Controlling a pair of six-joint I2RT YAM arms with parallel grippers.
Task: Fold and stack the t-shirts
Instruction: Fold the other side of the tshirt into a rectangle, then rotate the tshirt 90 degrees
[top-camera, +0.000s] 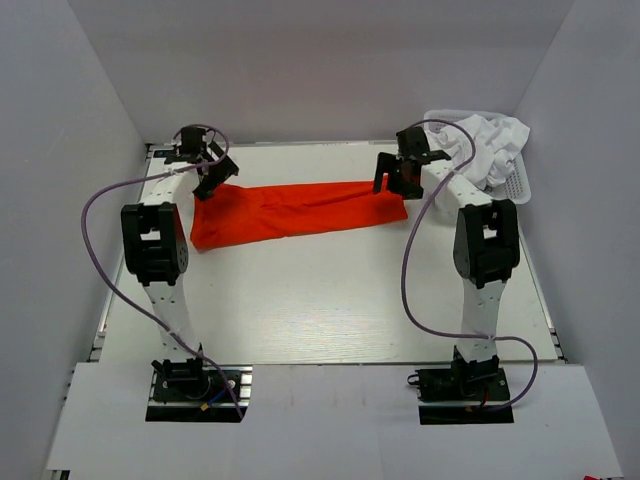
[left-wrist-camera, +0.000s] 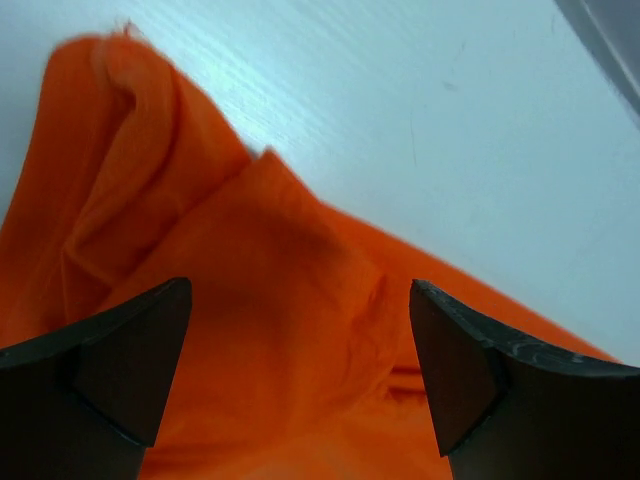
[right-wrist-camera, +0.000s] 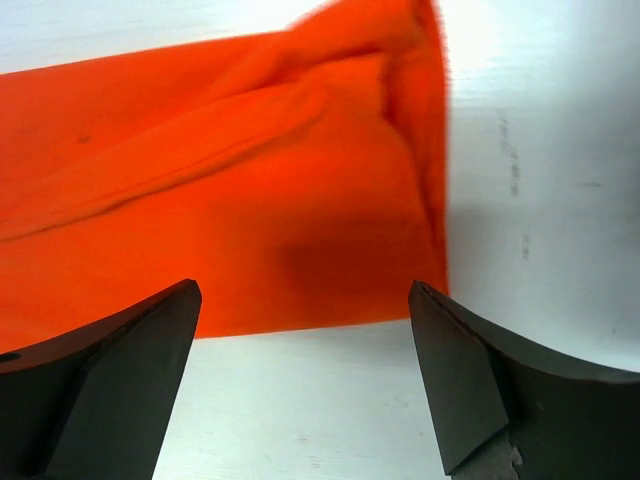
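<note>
Just below left gripper (left-wrist-camera: 300, 295), orange-red t-shirt (top-camera: 300, 210)

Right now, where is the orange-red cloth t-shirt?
In the top view, the orange-red cloth t-shirt lies across the far half of the white table, between the left gripper and right gripper.

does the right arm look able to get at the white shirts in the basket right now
Probably yes. The white shirts heap above the basket rim close beside the right gripper, which is open and empty over the orange shirt; nothing stands between them.
</note>
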